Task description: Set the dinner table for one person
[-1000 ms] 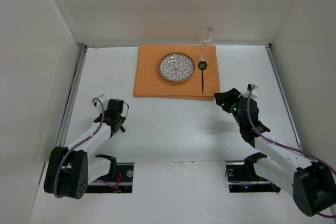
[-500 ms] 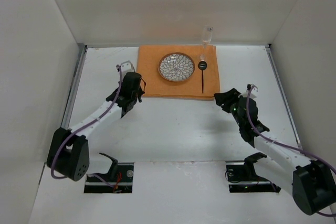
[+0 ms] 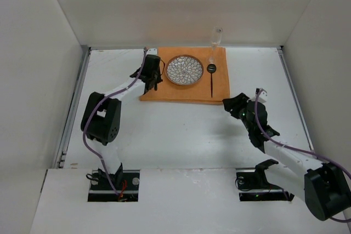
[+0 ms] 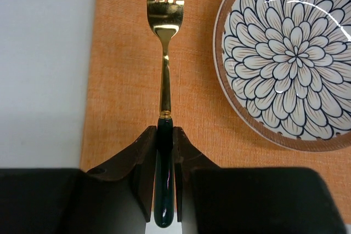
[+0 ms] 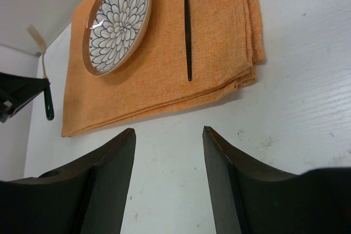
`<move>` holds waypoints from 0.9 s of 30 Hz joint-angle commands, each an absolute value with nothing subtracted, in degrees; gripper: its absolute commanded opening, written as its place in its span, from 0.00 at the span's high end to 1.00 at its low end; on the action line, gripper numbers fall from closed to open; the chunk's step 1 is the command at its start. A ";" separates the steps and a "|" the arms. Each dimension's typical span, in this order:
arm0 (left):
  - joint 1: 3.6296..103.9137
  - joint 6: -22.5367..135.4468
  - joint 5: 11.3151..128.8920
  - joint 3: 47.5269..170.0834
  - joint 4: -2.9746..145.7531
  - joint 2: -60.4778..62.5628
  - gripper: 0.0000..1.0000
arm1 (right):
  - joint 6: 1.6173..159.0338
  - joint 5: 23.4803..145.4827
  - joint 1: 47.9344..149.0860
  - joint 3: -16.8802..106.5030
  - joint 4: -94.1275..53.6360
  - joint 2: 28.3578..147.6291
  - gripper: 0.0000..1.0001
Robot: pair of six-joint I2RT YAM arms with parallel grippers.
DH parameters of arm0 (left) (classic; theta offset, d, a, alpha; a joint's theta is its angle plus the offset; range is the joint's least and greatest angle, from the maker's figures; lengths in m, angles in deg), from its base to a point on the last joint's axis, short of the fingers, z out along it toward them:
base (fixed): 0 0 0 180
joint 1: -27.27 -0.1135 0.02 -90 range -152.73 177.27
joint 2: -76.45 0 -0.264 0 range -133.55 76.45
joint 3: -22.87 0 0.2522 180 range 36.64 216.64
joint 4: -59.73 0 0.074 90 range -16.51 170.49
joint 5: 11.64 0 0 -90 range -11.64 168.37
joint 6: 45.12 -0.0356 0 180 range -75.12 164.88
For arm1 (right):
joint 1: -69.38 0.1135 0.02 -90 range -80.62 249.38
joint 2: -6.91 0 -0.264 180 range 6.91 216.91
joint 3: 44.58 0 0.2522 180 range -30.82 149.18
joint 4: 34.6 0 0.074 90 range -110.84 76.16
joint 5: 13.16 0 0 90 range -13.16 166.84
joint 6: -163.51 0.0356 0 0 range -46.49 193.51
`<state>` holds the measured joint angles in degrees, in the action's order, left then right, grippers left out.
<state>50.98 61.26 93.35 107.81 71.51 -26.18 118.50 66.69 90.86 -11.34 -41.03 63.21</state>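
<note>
My left tool (image 4: 164,135) is pressed nearly together, pinching the fork (image 4: 165,53) by its dark green handle, close to where the gold stem begins. The butt of the handle sticks out behind the jaws. I judge the fork light, stiff and smooth. A glossy handle could swivel in a narrow pinch, so I would keep the grip square across it and near the balance point. The tines point away from me over the orange mat (image 4: 120,80), with the flower-patterned plate (image 4: 285,58) just to the right and apart from the fork. I cannot tell whether the tines touch the cloth.

My right tool (image 5: 167,132) stands spread and holds nothing. It hovers above the bare desk (image 5: 296,80) off the mat's near right corner. A black spoon (image 5: 188,31) lies on the mat to the right of the plate.

The desk is the flat white top under everything: hard, fixed, and nothing to grasp, only to set things on.
</note>
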 commanded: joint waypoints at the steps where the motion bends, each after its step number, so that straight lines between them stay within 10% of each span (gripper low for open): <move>1: 50.26 56.31 88.65 113.35 72.69 -28.92 0.95 | 117.28 65.15 91.40 -9.11 -44.22 62.28 0.42; 27: 47.97 52.96 89.18 118.46 73.49 -41.06 0.94 | 116.67 64.45 92.01 -8.32 -44.39 64.74 0.42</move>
<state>48.16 55.05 90.33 115.77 72.56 -40.85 117.63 65.70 91.27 -10.66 -41.05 64.58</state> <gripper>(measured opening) 0.130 0.581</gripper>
